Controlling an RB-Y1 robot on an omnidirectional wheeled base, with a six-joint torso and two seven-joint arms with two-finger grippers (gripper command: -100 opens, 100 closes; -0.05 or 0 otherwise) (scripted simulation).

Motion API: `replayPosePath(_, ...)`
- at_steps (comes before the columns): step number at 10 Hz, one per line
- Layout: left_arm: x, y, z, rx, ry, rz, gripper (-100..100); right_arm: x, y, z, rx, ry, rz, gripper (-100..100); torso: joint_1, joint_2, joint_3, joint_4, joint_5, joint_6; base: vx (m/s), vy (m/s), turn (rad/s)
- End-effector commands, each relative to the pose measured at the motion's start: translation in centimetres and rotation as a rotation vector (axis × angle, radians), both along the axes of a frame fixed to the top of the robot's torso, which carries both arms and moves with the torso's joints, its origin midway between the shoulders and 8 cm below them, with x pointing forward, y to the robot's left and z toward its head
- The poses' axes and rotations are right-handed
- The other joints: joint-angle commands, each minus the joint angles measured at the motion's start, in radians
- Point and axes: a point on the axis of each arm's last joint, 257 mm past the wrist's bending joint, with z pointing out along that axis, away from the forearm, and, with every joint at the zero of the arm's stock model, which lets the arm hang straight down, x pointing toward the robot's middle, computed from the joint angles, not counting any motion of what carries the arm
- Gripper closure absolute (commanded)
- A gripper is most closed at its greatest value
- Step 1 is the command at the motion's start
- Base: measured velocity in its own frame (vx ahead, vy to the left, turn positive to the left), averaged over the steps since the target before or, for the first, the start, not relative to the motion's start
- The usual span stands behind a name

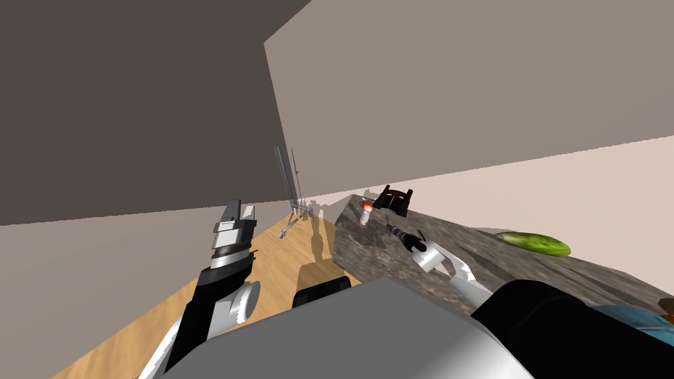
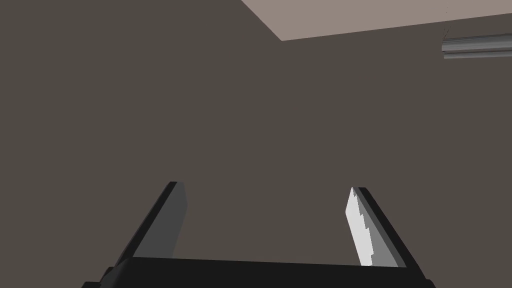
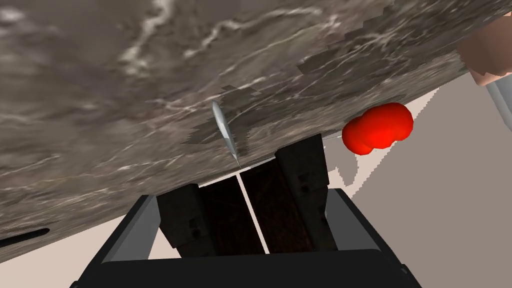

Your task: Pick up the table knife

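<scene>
Our R gripper (image 3: 245, 196) is spread wide, nothing in it; seen along the hand, its two fingers (image 3: 131, 232) stand either side of the black box (image 3: 250, 215), which sits at the edge of the marbled counter (image 3: 100, 75). Table knife (image 3: 223, 125): slim silver blade lying flat on the counter, tip aimed at the black box and just short of it, clear of our fingers; can't make out the handle. Red-capped bottle (image 3: 378, 127) is just beside the black box.

Head cam: R gripper (image 1: 397, 230) hovers over the counter (image 1: 461, 243) near the black box (image 1: 393, 198) but apart from it; bottle (image 1: 365, 212) is upright, close beside the box at the counter's end; green cucumber (image 1: 534, 243) lies well apart from the box, further along the counter. L gripper (image 1: 237, 214) is raised over the wood floor (image 1: 131, 322), well apart from the black box; L wrist cam shows that gripper (image 2: 265, 186) w/ fingers parted and empty.
</scene>
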Motion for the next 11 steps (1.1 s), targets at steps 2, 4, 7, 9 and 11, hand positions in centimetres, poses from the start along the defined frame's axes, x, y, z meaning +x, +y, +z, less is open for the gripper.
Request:
replayPosePath(2,0.0,0.0,0.0,0.000,0.000,0.000,0,-1.2,-1.5,-0.8,-0.060,0.090,0.007,-100,0.000,0.000,0.000,0.000,0.000,0.000,0.115,0.001,0.013)
replayPosePath(4,0.0,0.0,0.0,0.000,0.000,0.000,0,-2.0,-2.5,-1.1,-0.099,0.146,0.011,-100,-0.001,0.001,0.001,0.000,0.000,0.000,0.098,0.007,0.016)
replayPosePath(7,0.0,0.0,0.0,0.000,0.000,0.000,0,-3.4,-4.4,-1.4,-0.160,0.232,0.012,-100,0.000,0.002,0.001,0.000,0.000,0.000,0.095,0.011,0.015)
replayPosePath(9,0.0,0.0,0.0,0.000,0.000,0.000,0,-3.2,-3.9,-1.4,-0.150,0.218,0.012,0,0.000,0.005,0.003,0.001,0.000,0.000,0.026,0.005,0.002)
replayPosePath(11,0.0,0.0,0.0,0.000,0.000,0.000,0,-3.5,-4.5,-2.4,-0.148,0.218,0.001,-100,-0.002,0.007,0.004,0.002,-0.001,0.000,0.033,-0.029,0.061)
